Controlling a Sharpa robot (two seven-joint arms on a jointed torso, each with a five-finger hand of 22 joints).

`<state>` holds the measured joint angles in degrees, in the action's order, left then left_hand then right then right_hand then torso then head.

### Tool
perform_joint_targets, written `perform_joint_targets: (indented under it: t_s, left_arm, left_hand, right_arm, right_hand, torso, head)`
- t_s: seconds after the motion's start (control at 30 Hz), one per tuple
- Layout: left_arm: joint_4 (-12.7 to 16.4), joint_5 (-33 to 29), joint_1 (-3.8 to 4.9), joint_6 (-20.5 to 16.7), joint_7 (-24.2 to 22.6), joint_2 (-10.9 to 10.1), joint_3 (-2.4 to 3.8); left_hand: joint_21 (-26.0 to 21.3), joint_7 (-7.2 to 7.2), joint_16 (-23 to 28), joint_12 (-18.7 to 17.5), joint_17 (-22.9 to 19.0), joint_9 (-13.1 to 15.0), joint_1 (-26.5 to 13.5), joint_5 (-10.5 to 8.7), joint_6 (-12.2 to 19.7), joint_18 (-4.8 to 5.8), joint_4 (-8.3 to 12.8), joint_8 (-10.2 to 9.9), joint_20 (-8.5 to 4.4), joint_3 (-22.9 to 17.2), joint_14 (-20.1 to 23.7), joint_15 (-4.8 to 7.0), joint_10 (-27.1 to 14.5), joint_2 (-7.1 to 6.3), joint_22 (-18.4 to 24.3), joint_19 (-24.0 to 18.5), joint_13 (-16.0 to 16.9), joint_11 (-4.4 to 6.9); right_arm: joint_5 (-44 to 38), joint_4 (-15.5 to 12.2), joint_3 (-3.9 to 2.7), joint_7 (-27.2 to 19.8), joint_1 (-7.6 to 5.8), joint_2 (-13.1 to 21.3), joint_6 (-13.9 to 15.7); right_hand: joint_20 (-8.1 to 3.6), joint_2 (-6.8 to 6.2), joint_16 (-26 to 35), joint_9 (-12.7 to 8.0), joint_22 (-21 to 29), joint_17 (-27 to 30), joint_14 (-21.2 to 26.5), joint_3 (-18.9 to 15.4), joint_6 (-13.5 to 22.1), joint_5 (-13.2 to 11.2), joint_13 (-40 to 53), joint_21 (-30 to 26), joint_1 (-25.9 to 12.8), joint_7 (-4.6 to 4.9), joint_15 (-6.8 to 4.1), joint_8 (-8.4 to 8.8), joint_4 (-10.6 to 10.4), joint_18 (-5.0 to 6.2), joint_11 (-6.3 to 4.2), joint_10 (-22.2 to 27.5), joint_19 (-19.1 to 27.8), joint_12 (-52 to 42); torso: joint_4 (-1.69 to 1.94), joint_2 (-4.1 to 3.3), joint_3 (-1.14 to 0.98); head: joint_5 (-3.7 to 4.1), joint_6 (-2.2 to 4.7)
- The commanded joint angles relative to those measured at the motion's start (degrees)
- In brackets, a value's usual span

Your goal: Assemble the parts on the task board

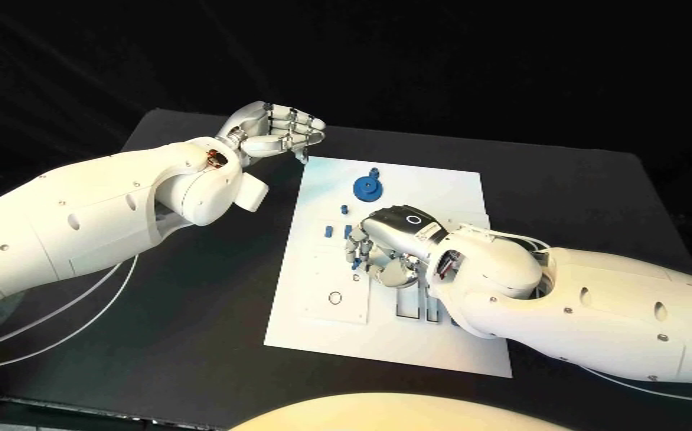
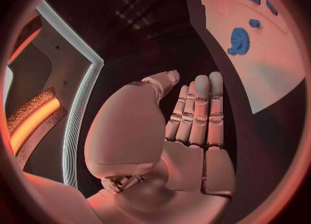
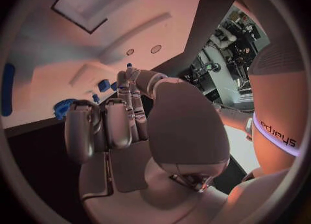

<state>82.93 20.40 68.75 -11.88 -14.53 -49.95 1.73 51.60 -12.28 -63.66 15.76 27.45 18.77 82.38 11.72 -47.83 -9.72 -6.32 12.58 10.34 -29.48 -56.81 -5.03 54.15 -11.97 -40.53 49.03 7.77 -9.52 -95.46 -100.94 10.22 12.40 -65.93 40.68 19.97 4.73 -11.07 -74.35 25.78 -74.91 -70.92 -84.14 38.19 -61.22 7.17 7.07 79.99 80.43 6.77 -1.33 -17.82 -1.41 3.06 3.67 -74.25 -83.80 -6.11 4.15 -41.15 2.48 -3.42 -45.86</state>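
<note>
Right robot hand [image 1: 387,243] low over the middle of the task board [image 1: 433,191], fingers curled down among the small blue parts [image 1: 346,232] — holding one or not, cannot tell. Blue gear [image 1: 369,187] flat on the board's far end, just beyond that hand. Left robot hand [image 1: 274,132] off the board's far left corner above the bench [image 1: 216,281] — fingers straight, pressed together, empty.

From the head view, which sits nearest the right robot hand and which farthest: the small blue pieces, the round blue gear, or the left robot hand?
Measured from the right robot hand:
1. Small blue pieces, just beside its fingers on the task board.
2. Round blue gear, farther up the board.
3. Left robot hand, off the board's far corner.
</note>
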Motion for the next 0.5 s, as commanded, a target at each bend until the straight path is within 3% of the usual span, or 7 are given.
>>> perform_joint_targets:
  t_s: [0.03,0.5]
  left_arm:
    - [0.1,-0.1,0.04,1.1,-0.3,0.1,0.03]
    - [0.0,0.1,0.04,0.9,-0.4,0.1,0.02]
  left_hand:
    - [-0.3,-1.39,0.0,0.3,0.0,0.0,0.4,0.18,0.2,-0.75,0.4,-0.2,0.02,-0.1,0.4,-0.01,-0.5,0.05,0.0,-0.2,-0.1,-0.09]
    - [-0.3,-1.40,-0.1,0.4,0.0,0.0,0.4,0.18,0.2,-0.76,0.4,-0.2,0.03,-0.1,0.4,-0.01,-0.6,0.04,0.0,-0.2,-0.1,-0.09]
  right_arm:
    - [-1.7,0.0,0.11,0.0,0.30,-0.1,-1.8]
    - [-2.7,-0.2,0.23,0.8,0.64,0.1,-2.4]
  right_hand:
    - [-0.25,0.28,-0.3,0.1,-9.1,0.0,-2.5,0.0,-0.1,0.3,0.1,0.0,-0.1,0.25,-0.25,-0.20,0.3,-0.56,-0.87,-0.9,-0.3,0.1]
    - [-0.24,0.30,-0.3,0.1,-9.0,0.1,-2.5,0.0,-0.1,0.3,0.1,0.0,-0.2,0.26,-0.24,-0.19,0.3,-0.55,-0.85,-0.9,-0.3,0.1]
  torso:
    - [0.02,0.00,-0.02]
    - [0.06,-0.01,0.05]
  head:
    - [-0.07,-0.24]
    - [0.02,-0.29]
